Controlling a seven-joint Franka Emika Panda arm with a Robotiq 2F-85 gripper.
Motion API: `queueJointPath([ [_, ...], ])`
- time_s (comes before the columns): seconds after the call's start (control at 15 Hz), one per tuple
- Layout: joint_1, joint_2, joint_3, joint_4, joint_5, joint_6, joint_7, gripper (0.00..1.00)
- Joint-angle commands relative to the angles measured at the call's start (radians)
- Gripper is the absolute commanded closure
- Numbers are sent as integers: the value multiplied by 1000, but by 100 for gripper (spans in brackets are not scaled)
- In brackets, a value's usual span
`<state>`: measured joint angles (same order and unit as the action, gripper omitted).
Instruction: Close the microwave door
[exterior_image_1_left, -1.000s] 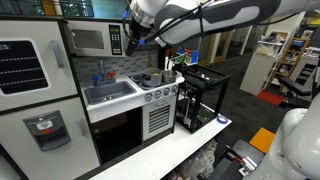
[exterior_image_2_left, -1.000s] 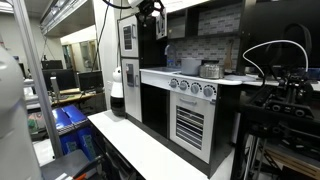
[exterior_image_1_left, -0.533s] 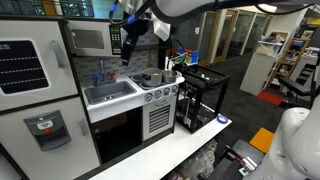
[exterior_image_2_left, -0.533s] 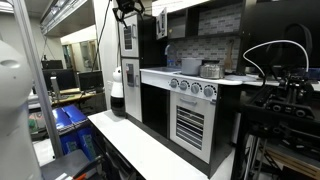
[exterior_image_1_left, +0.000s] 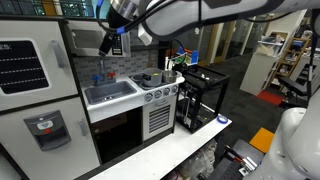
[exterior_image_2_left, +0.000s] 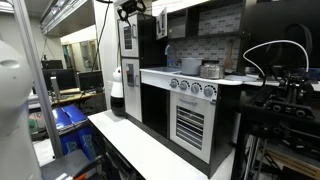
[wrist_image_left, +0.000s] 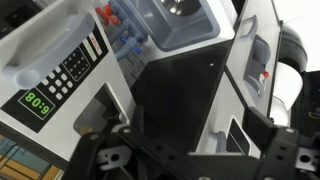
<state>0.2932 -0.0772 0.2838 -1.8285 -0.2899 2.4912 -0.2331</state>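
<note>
**kitchenlurker:** Standing by the rig rn. There's one arm with one black gripper (exterior_image_1_left: 107, 45), and it hangs up high right in front of the toy microwave. The wrist view has the black keypad strip (wrist_image_left: 72, 65) and its one green display close up. Where's the door at?

**panda_fan:** The small grey-silver microwave door (exterior_image_1_left: 86, 40) with the dark window is just beside the gripper. It's next to the tall white fridge door (exterior_image_1_left: 25, 70) and above the one grey sink (exterior_image_1_left: 110, 93). From here it looks swung out from the microwave's front, but I can't swear to it.

**kitchenlurker:** Jaws wide or narrow?

**panda_fan:** Wide, though it's hard to see. In the wrist view they're dark on dark, and in both exterior views they're too small to read.

**kitchenlurker:** Rest of the count?

**panda_fan:** Two pots on the stove, and I make it four round knobs (exterior_image_2_left: 183, 87) in a row below it. The whole toy kitchen stands on one long white counter (exterior_image_1_left: 185, 140).
</note>
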Motion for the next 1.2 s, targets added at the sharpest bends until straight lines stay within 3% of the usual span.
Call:
queueJointPath([
  [0.0,-15,69,-13,9,-10,122,-75,0],
  [0.2,-20,120,-25,26,-16,154,-138,0],
  [0.47,-25,163,-36,59,-83,107,-194,0],
  [1.13,-27,228,-79,143,-390,-26,-227,0],
])
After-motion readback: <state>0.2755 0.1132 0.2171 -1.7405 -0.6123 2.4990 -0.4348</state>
